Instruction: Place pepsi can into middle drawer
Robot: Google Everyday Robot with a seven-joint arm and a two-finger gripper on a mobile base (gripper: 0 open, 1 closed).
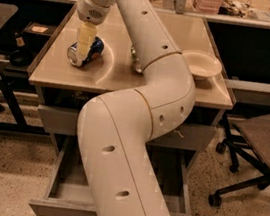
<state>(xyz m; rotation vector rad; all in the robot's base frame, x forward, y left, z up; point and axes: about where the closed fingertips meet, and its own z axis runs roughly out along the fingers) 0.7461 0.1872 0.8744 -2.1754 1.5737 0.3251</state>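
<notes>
Grasping step: gripper (85, 42) over the pepsi can (85, 52) at ten o'clock (clenched or not, I cannot tell); next, lift toward the middle drawer (63, 189) at six

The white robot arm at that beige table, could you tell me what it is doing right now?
The arm's gripper is down at a small blue soda can with silver ends, lying on its side at the left of the beige tabletop. Whether it grips the can I cannot tell. Below, a wide grey metal drawer stands open, the can not yet in it. A shallow cream bowl sits at the right.
</notes>
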